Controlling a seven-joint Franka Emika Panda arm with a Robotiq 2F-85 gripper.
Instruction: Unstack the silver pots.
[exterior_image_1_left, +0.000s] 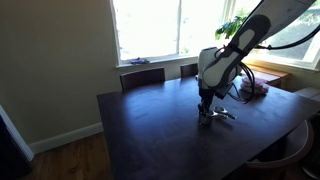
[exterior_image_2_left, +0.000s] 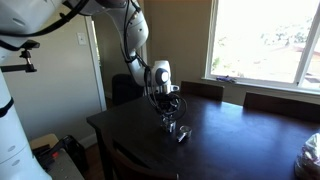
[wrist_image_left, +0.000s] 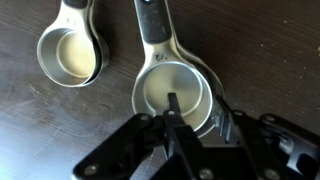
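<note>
In the wrist view a stack of silver pots (wrist_image_left: 172, 88) lies below centre, handle pointing up. My gripper (wrist_image_left: 196, 108) straddles its right rim, one finger inside the bowl and one outside against the wall, closing on it. Another silver pot (wrist_image_left: 68, 52) sits apart at the upper left, and looks nested too. In both exterior views the gripper (exterior_image_1_left: 206, 114) (exterior_image_2_left: 168, 118) points down at the dark table, low over the pots (exterior_image_1_left: 222, 115) (exterior_image_2_left: 183, 133).
The dark wooden table (exterior_image_1_left: 150, 130) has chairs along its far side (exterior_image_1_left: 142, 76). Pinkish items lie near the window corner (exterior_image_1_left: 255, 90), and cables hang from my arm. A pale object sits at the table's edge (exterior_image_2_left: 312, 150).
</note>
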